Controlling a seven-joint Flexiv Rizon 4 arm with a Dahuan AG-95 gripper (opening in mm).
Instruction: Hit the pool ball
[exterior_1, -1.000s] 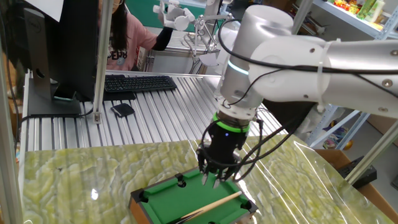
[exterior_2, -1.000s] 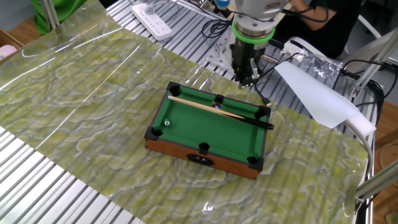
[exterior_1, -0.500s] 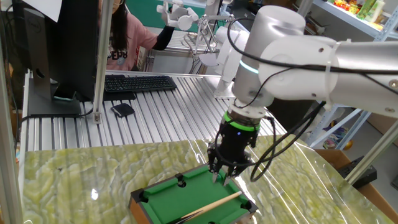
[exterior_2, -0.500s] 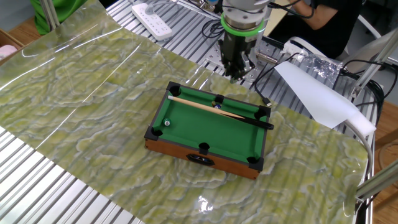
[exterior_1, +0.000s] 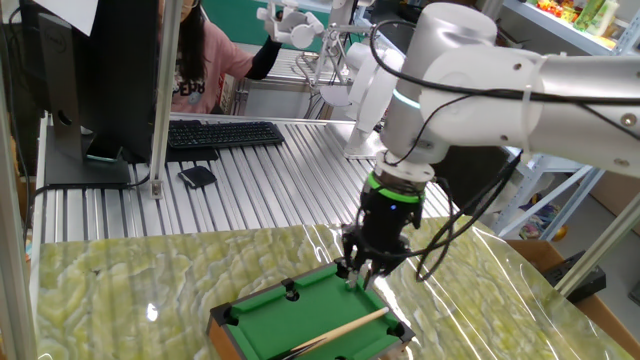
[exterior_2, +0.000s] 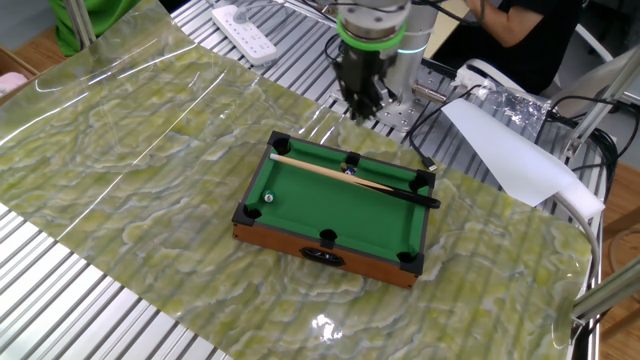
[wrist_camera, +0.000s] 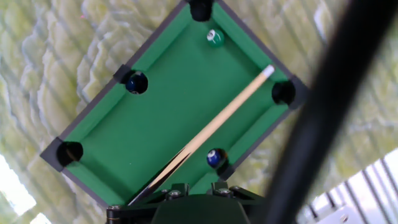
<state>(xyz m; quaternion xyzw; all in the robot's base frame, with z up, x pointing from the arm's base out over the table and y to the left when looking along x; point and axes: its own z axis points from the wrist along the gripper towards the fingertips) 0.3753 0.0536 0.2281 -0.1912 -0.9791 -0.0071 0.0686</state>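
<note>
**Claw above the far rail of the miniature pool table**

Claw (exterior_1: 357, 276) points straight down over the rail of the pool table (exterior_2: 300, 246), its fingers drawn together and holding nothing. In the hand view the green pool ball (wrist_camera: 215, 37) lies on the felt near the top-centre pocket, apart from the cue stick (wrist_camera: 211, 127), which runs diagonally from the right of the frame to the bottom centre. A blue ball (wrist_camera: 216, 157) rests just beside the cue, low in that frame; another dark ball (wrist_camera: 135, 83) sits in a side pocket. In the other fixed view the pool table stands at the centre of the marbled green desk (exterior_2: 130, 170).
</note>
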